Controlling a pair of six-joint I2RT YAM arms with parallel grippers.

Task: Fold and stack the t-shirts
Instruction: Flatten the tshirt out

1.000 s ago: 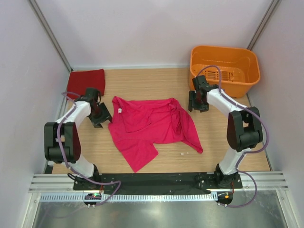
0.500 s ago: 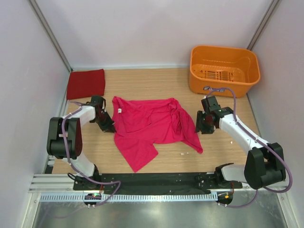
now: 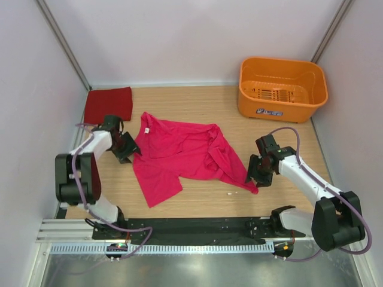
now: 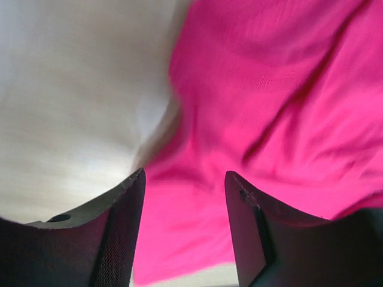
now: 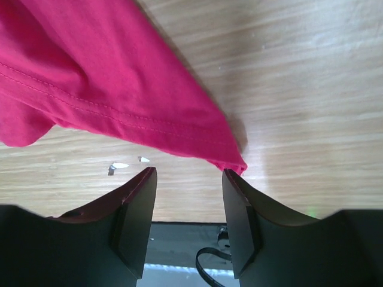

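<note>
A bright magenta-pink t-shirt (image 3: 179, 155) lies crumpled and partly spread in the middle of the table. The darker crimson t-shirt (image 3: 108, 104) lies folded flat at the back left corner. My left gripper (image 3: 130, 152) is at the pink shirt's left edge. In the left wrist view it (image 4: 184, 179) is open over the pink cloth (image 4: 269, 101) and grips nothing. My right gripper (image 3: 254, 175) is at the shirt's lower right corner. In the right wrist view it (image 5: 188, 173) is open, and the hem corner (image 5: 234, 165) lies just beyond its right fingertip.
An orange plastic basket (image 3: 281, 89) stands at the back right. Small white scraps (image 3: 230, 193) lie on the wood near the shirt's front hem. A black rail (image 3: 191, 226) runs along the near edge, and white walls enclose the table.
The pink shirt has been dragged to the left and changed shape. My left gripper moved back and left with it and now stands open. My right gripper swung from the basket down to the shirt's corner.
</note>
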